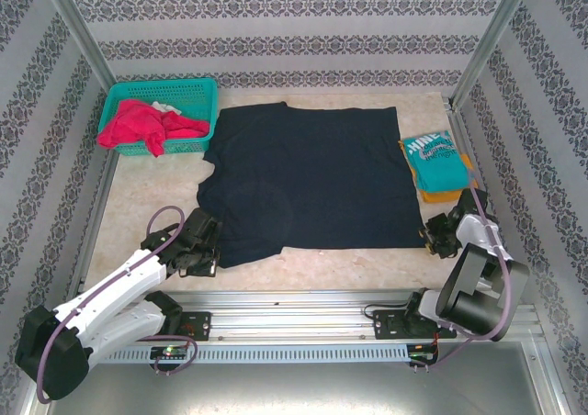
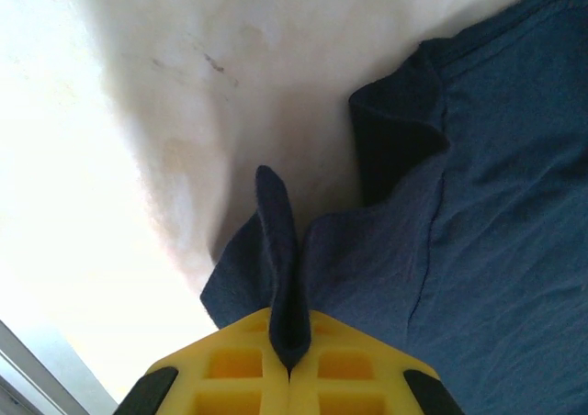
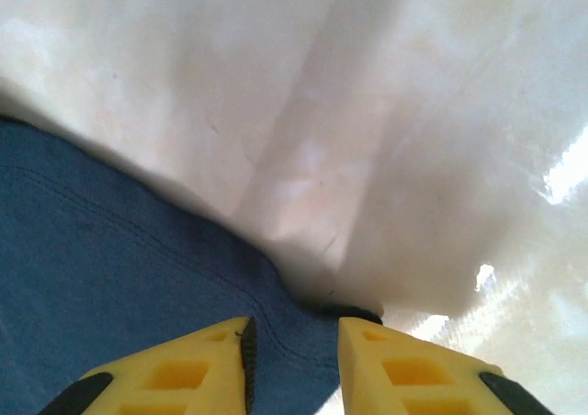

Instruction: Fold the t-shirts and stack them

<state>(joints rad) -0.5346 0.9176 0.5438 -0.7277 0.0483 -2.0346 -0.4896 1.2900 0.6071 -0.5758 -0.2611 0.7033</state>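
Top view: navy shirt (image 1: 308, 176) lies spread flat mid-table (image 1: 322, 266), long side running left to right. Teal shirt (image 1: 430, 151) sits folded on the orange shirt (image 1: 447, 194) just off its right edge. Pink shirt (image 1: 142, 126) is in the basket (image 1: 204, 85) off its far-left corner. Left end effector (image 1: 211, 250) is at the navy shirt's near-left corner, right end effector (image 1: 432, 236) at its near-right corner. So each arm is on its own end of the near side.

Left wrist: left end effector (image 2: 290, 364) is closed tight on a pinched-up ridge of navy cloth (image 2: 276, 250) at the shirt's edge. The ridge stands up out of the jaws. The rest of the shirt spreads off to the right of it and bare table (image 2: 184, 112) lies to the left. I judge the grip good.

Right wrist: right end effector (image 3: 294, 351) has its jaws partway apart, straddling the hem corner of the navy shirt (image 3: 110, 277). Cloth sits in the gap, but I see no pinch, so nothing is held yet. The shirt runs off left of the jaws and table (image 3: 413, 112) lies ahead and right.

My read: the fold turns on the shirt's lengthwise midline, its axis parallel to the near side. The right one needs to clamp that corner before I lift both and carry the near side to the shirt's far edge. Risk: the corner slips out if the jaws catch only the hem tip.
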